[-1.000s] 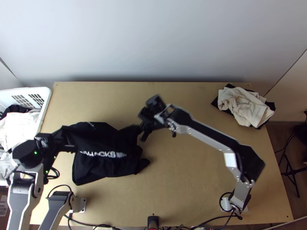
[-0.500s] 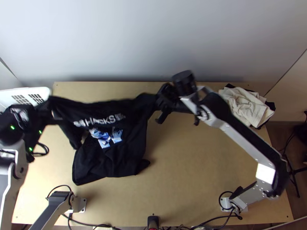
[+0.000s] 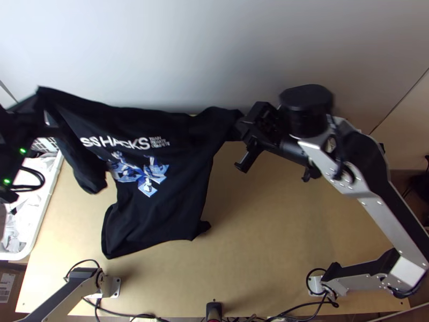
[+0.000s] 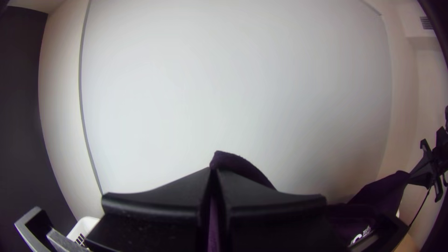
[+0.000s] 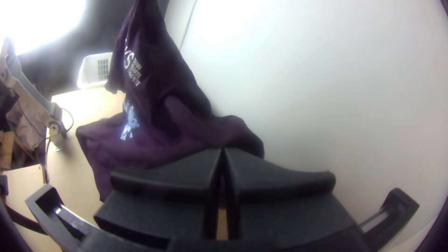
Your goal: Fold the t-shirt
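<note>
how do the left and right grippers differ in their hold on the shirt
The left gripper holds the end nearer the large lettering; the right gripper holds the end nearer the small lettering. In the top view, the left is near the left edge, the right just right of the middle. Both are shut on the t-shirt.

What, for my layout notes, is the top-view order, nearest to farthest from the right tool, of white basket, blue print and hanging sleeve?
1. Blue print, mid-front on the shirt.
2. Hanging sleeve, left of the print.
3. White basket, at the table's left side.
</note>
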### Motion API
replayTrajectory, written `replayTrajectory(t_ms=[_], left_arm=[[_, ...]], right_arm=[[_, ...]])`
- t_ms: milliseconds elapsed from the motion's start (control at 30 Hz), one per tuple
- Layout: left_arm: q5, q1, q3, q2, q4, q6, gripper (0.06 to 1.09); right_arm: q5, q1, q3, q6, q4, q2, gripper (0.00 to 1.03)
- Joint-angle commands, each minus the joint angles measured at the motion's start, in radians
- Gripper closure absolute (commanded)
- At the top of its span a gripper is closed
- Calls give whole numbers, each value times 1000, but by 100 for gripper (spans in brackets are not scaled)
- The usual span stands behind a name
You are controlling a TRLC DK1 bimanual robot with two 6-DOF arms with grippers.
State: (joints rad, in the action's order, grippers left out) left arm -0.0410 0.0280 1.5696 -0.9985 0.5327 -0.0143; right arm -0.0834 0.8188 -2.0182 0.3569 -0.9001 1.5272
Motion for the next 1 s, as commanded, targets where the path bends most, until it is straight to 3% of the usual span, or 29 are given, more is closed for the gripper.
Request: replayTrajectory(t_ms=[0, 233, 500, 733, 967], left_arm=[[-13, 21, 182, -51, 23, 16, 105], [-88, 21, 313, -55, -11, 22, 105], [-157, 26, 471, -55, -77, 20, 105], [-172, 53, 529, -57, -119, 13, 105], [-184, 78, 512, -68, -125, 16, 105]], right_arm=[[-70, 75, -89, 53, -10, -32, 100], [-139, 175, -143, 131, 56, -30, 100], [-200, 279, -189, 234, 256, -24, 100], [-223, 390, -177, 398, 415, -18, 100], [-219, 431, -148, 412, 425, 30, 100]])
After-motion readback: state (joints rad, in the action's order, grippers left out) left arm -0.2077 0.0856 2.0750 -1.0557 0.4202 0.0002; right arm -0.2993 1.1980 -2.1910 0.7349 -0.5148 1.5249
